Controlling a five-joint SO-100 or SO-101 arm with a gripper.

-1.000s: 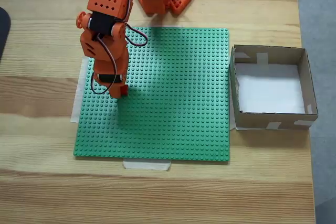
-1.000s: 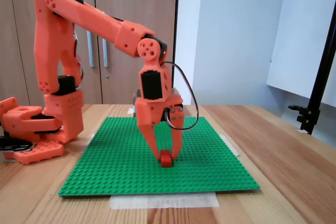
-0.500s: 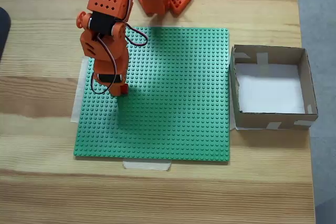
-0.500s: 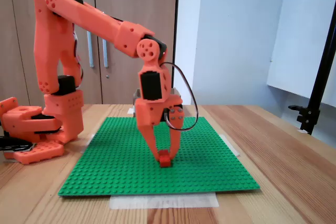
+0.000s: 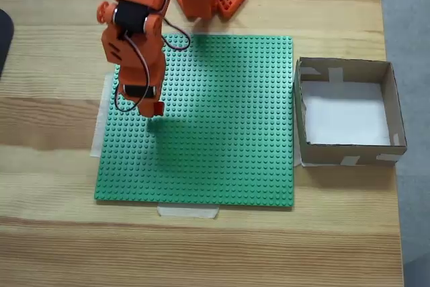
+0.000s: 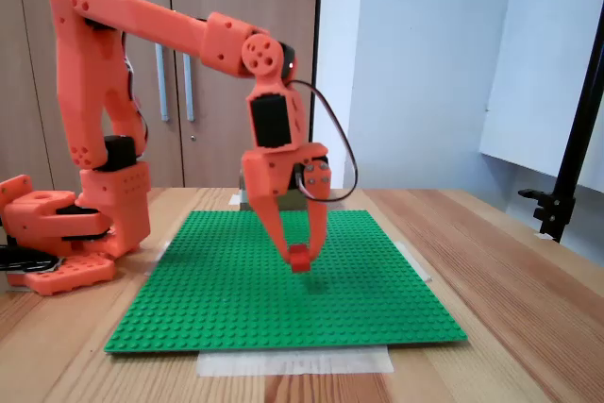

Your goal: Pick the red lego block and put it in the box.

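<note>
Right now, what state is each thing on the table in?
Orange claw: shut on the brick, raised.
Small red plastic lego brick: gripped, lifted clear of the baseplate.
Square brown cardboard box: open-topped, nothing inside.
Green studded baseplate: flat on the table.

Wooden cabinet doors behind, pale wall beside, perhaps a black stand at right.

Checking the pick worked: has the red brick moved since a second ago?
Yes. The red brick, pinched in the hand, has lifted straight up off the green baseplate; in the side fixed view a gap now shows beneath it.
</note>
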